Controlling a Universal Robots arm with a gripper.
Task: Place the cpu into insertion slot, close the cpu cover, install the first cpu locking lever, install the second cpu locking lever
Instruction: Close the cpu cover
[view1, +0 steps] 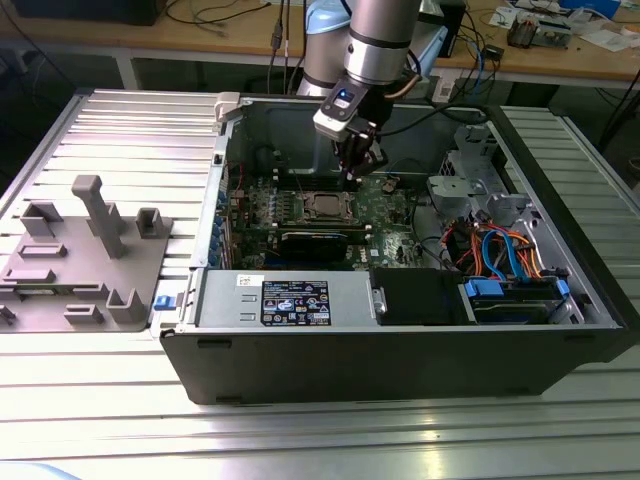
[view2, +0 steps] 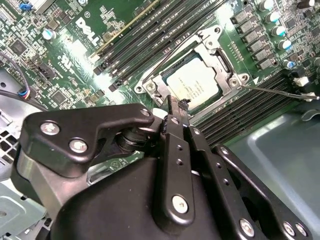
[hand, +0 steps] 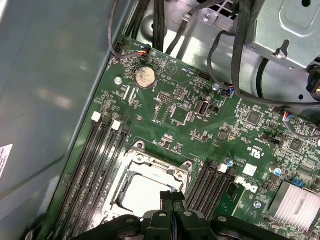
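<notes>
In the exterior view, an open computer case (view1: 400, 350) lay on the ribbed metal counter (view1: 120, 130). The gripper (view1: 354, 176) hung inside it over the far part of the green board (view1: 390, 190). The chip (view1: 328, 207) sat in its socket just near of the fingertips. A black card (view1: 315, 243) and a grey power box (view1: 230, 300) lay nearer still. Orange and blue cables (view1: 495, 250) crowded the exterior view's right. A grey plastic holder (view1: 85, 250) stood on the counter at the exterior view's left, close beside the case.

In the second wrist view, the fingers (view2: 180, 145) were pressed together with nothing between them, their tip just beside a corner of the socket (view2: 150, 86). The chip (view2: 192, 85) lay flat under the lowered cover (view2: 212, 47). A thin wire lever (view2: 280, 91) stuck out over the black memory slots (view2: 250, 107).

In the first wrist view, the gripper (hand: 172, 196) hovered at the chip's (hand: 142, 192) edge. A coin battery (hand: 145, 77) lay farther off, under black cables (hand: 235, 60).
</notes>
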